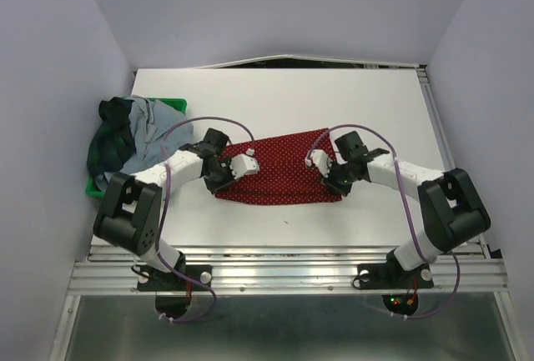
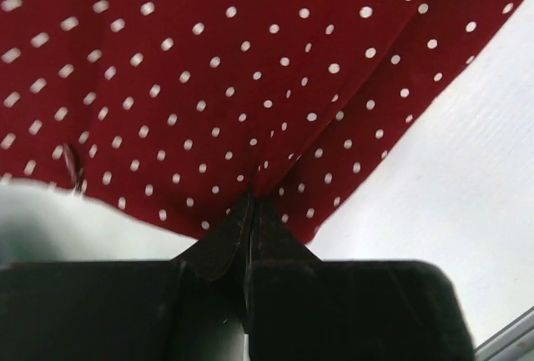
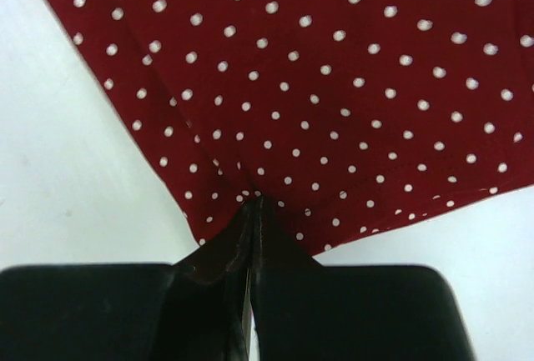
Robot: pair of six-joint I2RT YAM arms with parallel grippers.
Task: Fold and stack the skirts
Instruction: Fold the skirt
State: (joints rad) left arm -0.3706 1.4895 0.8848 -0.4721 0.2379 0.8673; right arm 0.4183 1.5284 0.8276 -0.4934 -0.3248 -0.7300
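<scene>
The dark red dotted skirt [image 1: 279,171] lies spread on the white table [image 1: 275,102] between my two arms. My left gripper [image 1: 224,176] is shut on the skirt's left edge; in the left wrist view [image 2: 250,203] the cloth [image 2: 209,69] bunches at the closed tips. My right gripper [image 1: 335,176] is shut on the skirt's right edge; in the right wrist view [image 3: 254,203] the cloth [image 3: 334,69] puckers at the tips. The dark green plaid skirt [image 1: 108,140] and the pale grey-blue skirt [image 1: 154,123] lie heaped at the far left.
A green plastic tray [image 1: 96,186] sits under the heap at the table's left edge. The table's right edge rail [image 1: 438,127] runs close to my right arm. Grey walls close in both sides.
</scene>
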